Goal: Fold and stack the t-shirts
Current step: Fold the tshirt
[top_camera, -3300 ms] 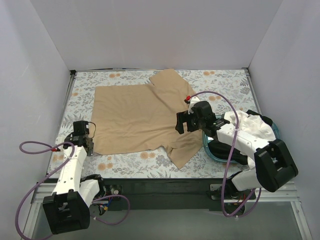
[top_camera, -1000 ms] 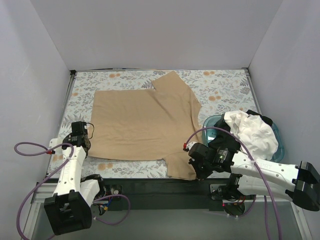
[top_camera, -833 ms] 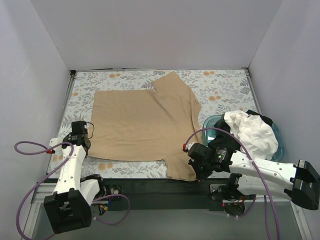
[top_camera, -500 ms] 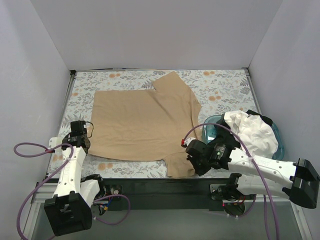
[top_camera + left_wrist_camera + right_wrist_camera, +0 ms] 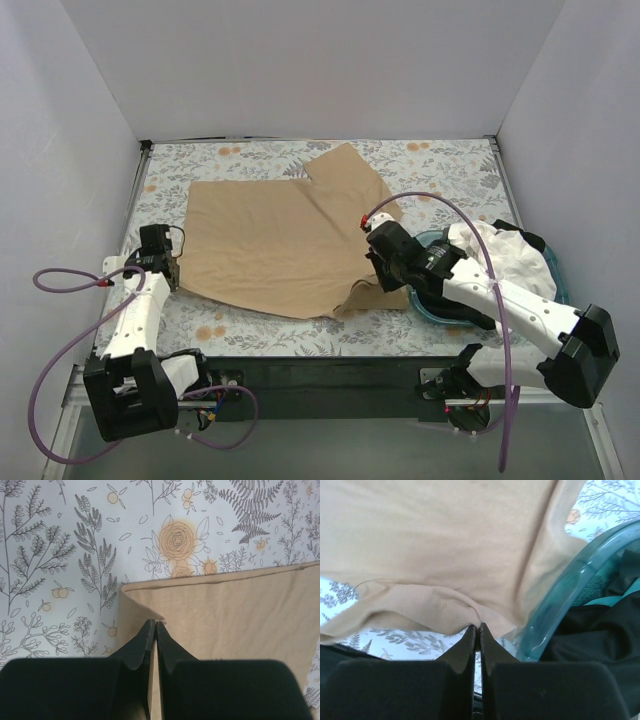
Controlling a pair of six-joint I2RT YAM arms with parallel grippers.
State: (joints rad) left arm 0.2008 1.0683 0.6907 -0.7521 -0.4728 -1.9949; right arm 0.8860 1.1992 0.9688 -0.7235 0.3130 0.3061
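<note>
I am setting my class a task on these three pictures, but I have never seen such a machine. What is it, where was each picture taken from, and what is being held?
These are two white robot arms bolted at the near edge of a table with a floral cover. The wide picture looks down from above and behind them. The two close pictures come from a camera on each wrist. A tan cloth t-shirt lies spread on the table. The left arm's fingers are shut on its near left corner. The right arm's fingers pinch its bunched near right edge. Beside that, a teal round basin holds a white t-shirt and black cloth.
</note>
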